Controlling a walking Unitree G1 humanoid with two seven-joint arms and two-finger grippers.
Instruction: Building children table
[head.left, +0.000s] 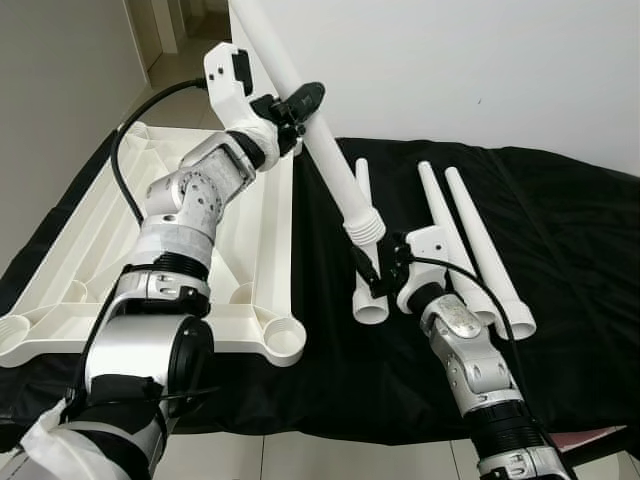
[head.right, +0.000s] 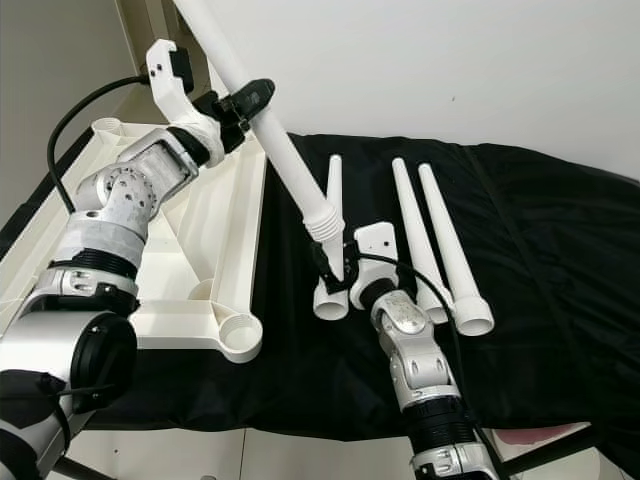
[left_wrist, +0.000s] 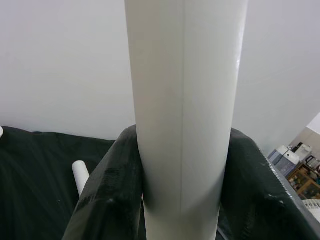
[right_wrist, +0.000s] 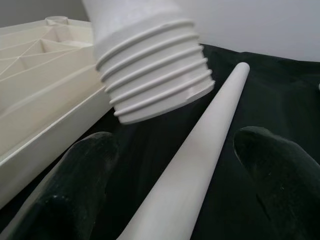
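Four legs are out; we hold one table leg (head.left: 318, 140) aloft, our left gripper (head.left: 290, 108) pinching its smooth shaft, threaded end hanging down. Three spare legs (head.left: 478, 250) lie on the black cloth (head.left: 570, 260). Our right gripper (head.left: 383, 268), fingers spread, sits just under the threads, above a lying leg. Next, we judge, the thread must be carried to a corner socket (head.left: 282, 340) of the upturned tabletop (head.left: 90, 270) on our left and twisted in.

Black-draped surface (head.left: 560, 250): upturned white tabletop (head.left: 110, 270) at left, three white legs (head.left: 470, 245) lying alongside.
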